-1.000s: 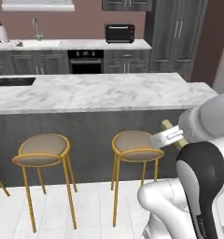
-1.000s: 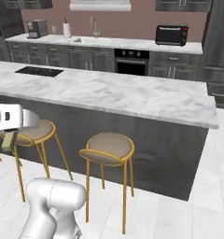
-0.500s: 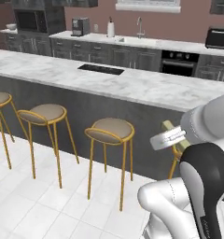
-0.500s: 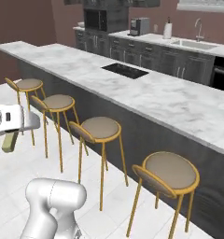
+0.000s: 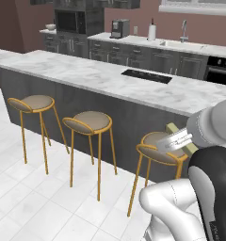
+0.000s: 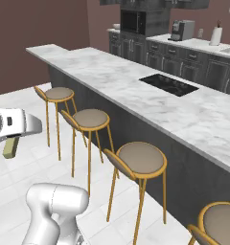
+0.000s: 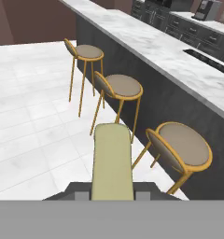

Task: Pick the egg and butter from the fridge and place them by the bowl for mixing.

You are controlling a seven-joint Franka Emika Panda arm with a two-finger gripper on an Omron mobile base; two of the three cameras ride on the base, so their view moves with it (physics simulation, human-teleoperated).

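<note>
Since a second ago the whole room has slid sideways in both base views, so the base is turning left beside the long island with the white marble top (image 5: 110,75); the things themselves did not move. The oven wall has slid to the right of the picture and the black cooktop (image 6: 168,84) and the round stools with thin golden legs (image 5: 89,123) are now in front. I judge this as the carrying part of the task, with the robot on its way to the bowl.

The white arm is folded close to its body, with the hand held out low at the height of the stool seats. The two-finger gripper (image 7: 113,192) is clenched on the pale olive-yellow stick of butter (image 7: 112,158), which points forward from between the dark tips.
</note>
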